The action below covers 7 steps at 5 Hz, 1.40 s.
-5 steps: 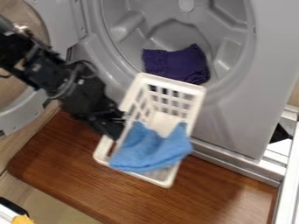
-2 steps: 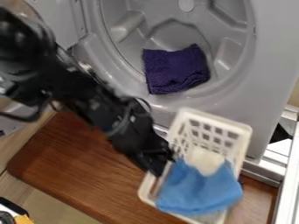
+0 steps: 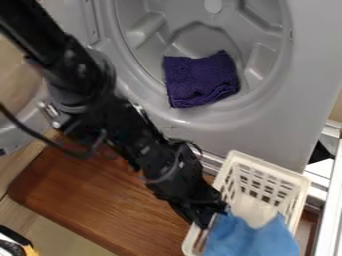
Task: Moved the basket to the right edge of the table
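Fingers clench the basket near the bench's right end. Carry's nearly done, I reckon; lower, then release.

basket held just above the counter, by its right edge, before the washing machine; folded cloth in the basket's near end; second cloth in the drum, behind the counter and left of the basket.

- One white basket
- Two cloths: one blue cloth, one purple cloth; whether the pale patch in the basket is a third is unclear
- One brown wooden tabletop
- One grey drum
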{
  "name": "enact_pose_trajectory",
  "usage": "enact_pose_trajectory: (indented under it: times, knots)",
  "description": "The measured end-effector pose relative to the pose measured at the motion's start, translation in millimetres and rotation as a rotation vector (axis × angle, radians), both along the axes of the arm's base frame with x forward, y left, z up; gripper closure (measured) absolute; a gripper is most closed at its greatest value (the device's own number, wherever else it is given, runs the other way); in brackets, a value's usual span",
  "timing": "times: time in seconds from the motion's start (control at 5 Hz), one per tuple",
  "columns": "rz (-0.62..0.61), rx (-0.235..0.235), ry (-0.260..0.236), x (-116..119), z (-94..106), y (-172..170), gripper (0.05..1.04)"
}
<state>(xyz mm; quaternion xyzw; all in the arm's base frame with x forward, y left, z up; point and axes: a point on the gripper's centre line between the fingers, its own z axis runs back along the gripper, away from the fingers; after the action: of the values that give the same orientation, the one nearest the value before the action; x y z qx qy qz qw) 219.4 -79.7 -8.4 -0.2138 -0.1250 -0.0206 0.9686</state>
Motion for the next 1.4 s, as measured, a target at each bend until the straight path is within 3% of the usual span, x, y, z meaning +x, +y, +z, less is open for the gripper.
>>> enact_pose_trajectory:
  times: [0.2,0.4,0.6,0.8,1.0,1.2,1.4]
  knots:
    - [-0.015,0.014,0.023,0.8,-11.1,-7.9,0.97]
    - [-0.009,0.032,0.043,4.1,-15.9,-8.6,0.787]
    - [-0.003,0.054,0.066,4.1,-16.6,-5.6,0.495]
    - [-0.002,0.046,0.069,3.6,-14.7,-6.7,0.191]
    - [-0.025,0.053,0.058,2.1,-7.2,-6.4,0.07]
    - [-0.036,0.078,0.049,1.0,7.1,-2.8,0.075]
    - [-0.058,0.087,-0.011,3.2,32.1,5.9,0.081]
